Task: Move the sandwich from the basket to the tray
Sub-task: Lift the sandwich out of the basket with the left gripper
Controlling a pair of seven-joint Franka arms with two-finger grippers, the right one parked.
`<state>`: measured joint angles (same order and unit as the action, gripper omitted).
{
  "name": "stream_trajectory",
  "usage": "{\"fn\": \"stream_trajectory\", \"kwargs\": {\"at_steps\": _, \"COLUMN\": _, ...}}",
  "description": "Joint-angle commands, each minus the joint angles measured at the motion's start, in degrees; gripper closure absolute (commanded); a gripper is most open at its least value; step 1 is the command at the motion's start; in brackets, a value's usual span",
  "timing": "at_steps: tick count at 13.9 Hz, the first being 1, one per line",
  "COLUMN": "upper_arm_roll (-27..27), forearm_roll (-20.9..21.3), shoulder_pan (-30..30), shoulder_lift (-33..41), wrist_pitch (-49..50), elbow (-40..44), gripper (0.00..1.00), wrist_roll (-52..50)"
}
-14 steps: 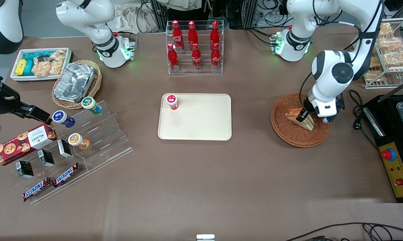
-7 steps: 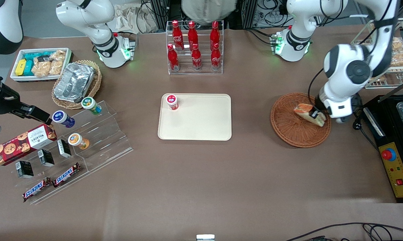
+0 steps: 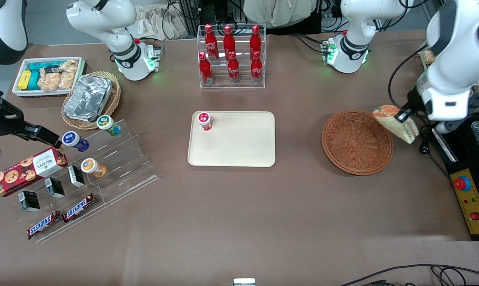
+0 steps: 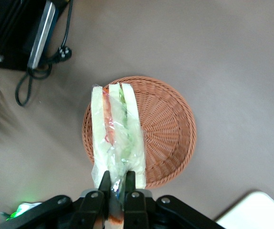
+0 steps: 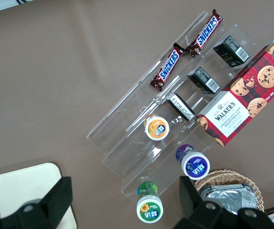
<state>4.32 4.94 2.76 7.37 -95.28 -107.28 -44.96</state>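
Left gripper point(image 4: 116, 183) is pinched tight on one corner of the plastic-wrapped sandwich point(image 4: 115, 138), which hangs in the air above the woven basket point(image 4: 167, 129), clear of it. In the front view the sandwich point(image 3: 396, 122) sits over the basket rim toward the working arm's end, well apart from the cream tray point(image 3: 239, 147). Prob light & soft; bread squashes easily and the wrap looks slippery, so a corner hold may let it swing. Gripping across the bread faces nearer mid-wedge seems safer.
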Motion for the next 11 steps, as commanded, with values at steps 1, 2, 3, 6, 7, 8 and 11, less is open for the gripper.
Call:
{"fn": "stream_trajectory", "kwargs": {"at_steps": 1, "upper_arm_roll": -0.01, "forearm_roll": -1.07, "shoulder_pan": 0.23, "shoulder_lift": -1.13, "wrist_pitch": 3.52, "elbow": 3.83, "gripper": 1.00, "wrist_roll": 7.15}}
{"fn": "stream_trajectory", "kwargs": {"at_steps": 2, "upper_arm_roll": 0.08, "forearm_roll": -1.51, "shoulder_pan": 0.32, "shoulder_lift": -0.95, "wrist_pitch": 3.78, "elbow": 3.66, "gripper": 1.00, "wrist_roll": 8.65}}
{"fn": "stream_trajectory", "kwargs": {"at_steps": 3, "upper_arm_roll": 1.30, "forearm_roll": -2.21, "shoulder_pan": 0.32, "shoulder_lift": -0.69, "wrist_pitch": 5.00, "elbow": 3.65, "gripper": 1.00, "wrist_roll": 10.14}}
{"fn": "stream_trajectory", "kwargs": {"at_steps": 6, "upper_arm_roll": 6.82, "forearm_roll": -2.39, "shoulder_pan": 0.32, "shoulder_lift": -0.77, "wrist_pitch": 6.07, "elbow": 3.22, "gripper": 1.00, "wrist_roll": 13.75}}
{"fn": "stream_trajectory", "kwargs": {"at_steps": 7, "upper_arm_roll": 9.11, "forearm_roll": -2.39, "shoulder_pan": 0.32, "shoulder_lift": -1.04, "wrist_pitch": 6.42, "elbow": 2.61, "gripper": 1.00, "wrist_roll": 14.28}}
{"fn": "stream_trajectory", "kwargs": {"at_steps": 8, "upper_arm_roll": 11.22, "forearm_roll": -2.13, "shoulder_pan": 0.32, "shoulder_lift": -1.65, "wrist_pitch": 6.07, "elbow": 1.64, "gripper": 1.00, "wrist_roll": 14.55}}
{"fn": "stream_trajectory", "kwargs": {"at_steps": 11, "upper_arm_roll": 17.46, "forearm_roll": -1.60, "shoulder_pan": 1.72, "shoulder_lift": -5.68, "wrist_pitch": 3.62, "elbow": 1.28, "gripper": 1.00, "wrist_roll": 14.55}}
